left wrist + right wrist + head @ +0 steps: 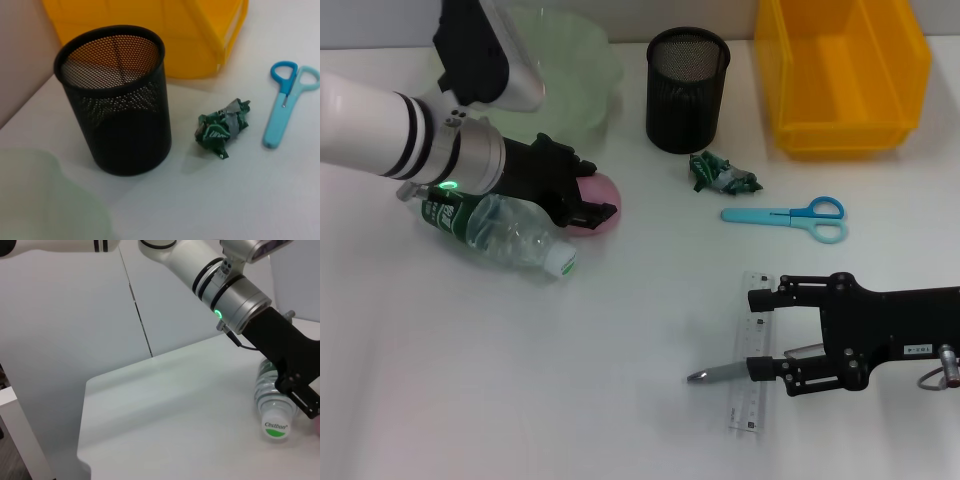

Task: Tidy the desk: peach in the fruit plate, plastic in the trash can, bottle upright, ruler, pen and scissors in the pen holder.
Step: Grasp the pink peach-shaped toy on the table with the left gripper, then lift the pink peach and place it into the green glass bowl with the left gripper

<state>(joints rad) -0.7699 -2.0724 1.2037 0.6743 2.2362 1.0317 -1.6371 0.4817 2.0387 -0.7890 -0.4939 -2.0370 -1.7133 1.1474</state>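
Note:
A pink peach (607, 192) rests on the table beside the lying clear bottle (510, 235), whose white cap (275, 425) shows in the right wrist view. My left gripper (588, 190) hovers open just over the peach, one finger on each side. Behind it is the pale green fruit plate (582, 60). Crumpled green plastic (221, 130), blue scissors (285, 102) and the black mesh pen holder (117, 100) stand near the yellow trash can (840, 75). My right gripper (763, 333) is open across the clear ruler (750, 400), its near finger above the grey pen (718, 374).
The table's left edge (82, 440) drops off beside a grey wall panel. The left arm's white forearm (380, 130) crosses above the bottle.

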